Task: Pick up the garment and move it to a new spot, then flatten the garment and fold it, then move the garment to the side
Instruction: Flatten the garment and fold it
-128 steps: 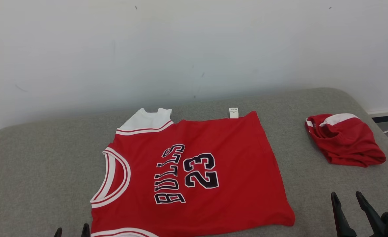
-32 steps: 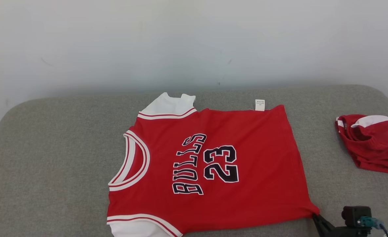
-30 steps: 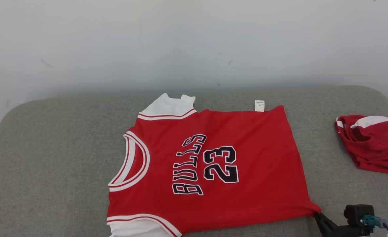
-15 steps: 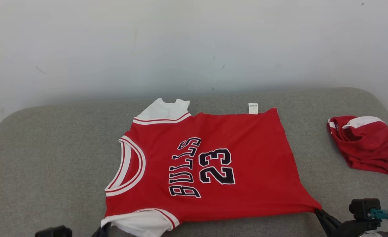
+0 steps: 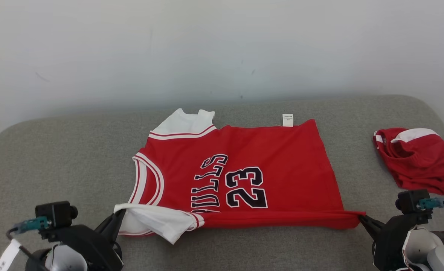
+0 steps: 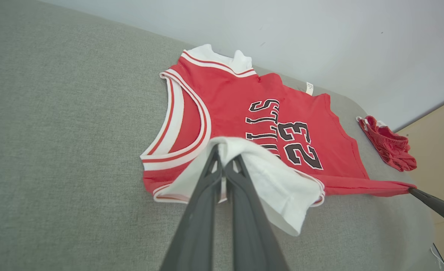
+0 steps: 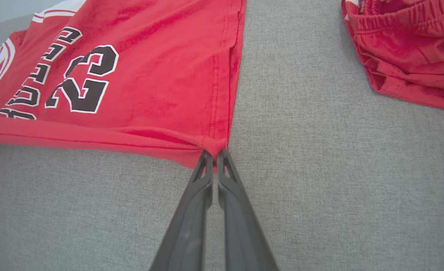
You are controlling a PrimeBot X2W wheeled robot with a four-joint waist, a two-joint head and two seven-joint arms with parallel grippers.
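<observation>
The garment (image 5: 267,158) is a red basketball jersey with white trim and black lettering, spread on the grey cushion (image 5: 56,158). Its near edge is lifted and curled over toward the wall. My left gripper (image 5: 119,215) is shut on the white shoulder strap (image 6: 259,169) at the near left corner. My right gripper (image 5: 362,218) is shut on the near right hem corner (image 7: 212,145). In the left wrist view the garment (image 6: 244,113) lies beyond my left gripper (image 6: 223,156), and the other arm's finger touches its far corner. In the right wrist view my right gripper (image 7: 214,155) pinches the garment (image 7: 161,75).
A crumpled pair of red shorts (image 5: 414,162) lies at the cushion's right end, also the shorts (image 7: 410,52) beyond my right gripper. A pale wall (image 5: 222,49) rises right behind the cushion. Bare grey cushion spreads left of the garment.
Both arms have risen into the head view and lifted the garment's near edge, rolling it toward the wall. The lower part of the lettering is now covered by the fold. The camera shifted slightly.
</observation>
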